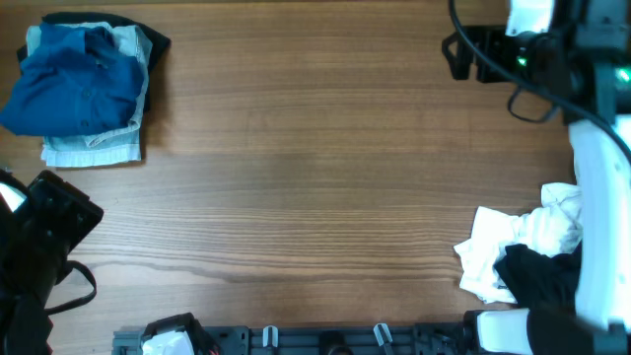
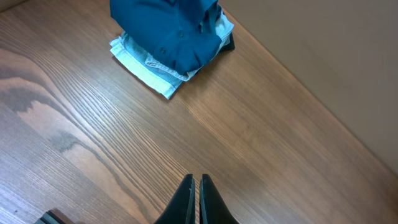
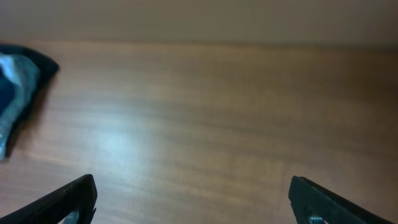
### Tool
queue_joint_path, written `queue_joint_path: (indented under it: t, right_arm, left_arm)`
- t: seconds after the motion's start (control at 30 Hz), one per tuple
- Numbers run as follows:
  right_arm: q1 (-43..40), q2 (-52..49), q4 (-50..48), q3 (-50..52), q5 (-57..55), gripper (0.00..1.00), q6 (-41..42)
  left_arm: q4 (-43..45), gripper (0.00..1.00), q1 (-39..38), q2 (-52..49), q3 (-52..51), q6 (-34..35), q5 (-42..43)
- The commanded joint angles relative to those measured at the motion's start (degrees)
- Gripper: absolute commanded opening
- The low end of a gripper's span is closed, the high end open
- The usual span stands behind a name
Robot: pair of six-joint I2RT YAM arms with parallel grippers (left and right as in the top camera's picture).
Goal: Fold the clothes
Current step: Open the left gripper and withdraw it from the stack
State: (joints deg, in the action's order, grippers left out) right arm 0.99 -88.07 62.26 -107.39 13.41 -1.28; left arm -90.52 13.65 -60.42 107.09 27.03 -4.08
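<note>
**Q:** Item one?

**A:** Folded stack, ahead of my left gripper (image 2: 196, 190) and slightly to its left, well apart from the fingertips. Dark blue shirt (image 2: 168, 31) on top, pale denim piece (image 2: 146, 65) under it, a black piece (image 2: 229, 42) peeking out at the far side. My left jaws are pressed together, holding nothing.

**Q:** Item two?

**A:** Loose heap: white garment (image 1: 523, 237), crumpled, with a black garment (image 1: 537, 278) lying partly over it. It sits well behind my right gripper (image 3: 193, 196), back by that arm's base. My right jaws are spread wide and empty, with only bare wooden table (image 3: 205, 112) between them.

**Q:** Handling?

**A:** All soft, light and limp, I judge; nothing fragile. The cloth will likely sag and drag on the wood rather than slide cleanly. I'd pinch a free edge or corner of the white garment — a hem, if one shows — and lift it clear of the black one before spreading. I can't make out the seams from here.
</note>
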Motion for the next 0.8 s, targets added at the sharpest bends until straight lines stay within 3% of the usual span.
queue_joint_path:
  t: [0.0, 0.47, 0.77]
  right_arm:
    - [0.1, 7.3, -1.2, -1.0, -0.5, 1.00, -4.7]
    - [0.1, 29.2, -2.0, -1.0, -0.5, 1.00, -11.0]
    - [0.1, 37.6, -0.5, -1.0, -0.5, 1.00, -11.0]
  left_arm:
    - [-0.4, 0.04, 0.1, -0.2, -0.1, -1.1, -0.6]
    - [-0.3, 0.08, 0.1, -0.2, -0.1, -1.1, 2.0]
    - [-0.4, 0.22, 0.1, -0.2, -0.1, -1.1, 2.1]
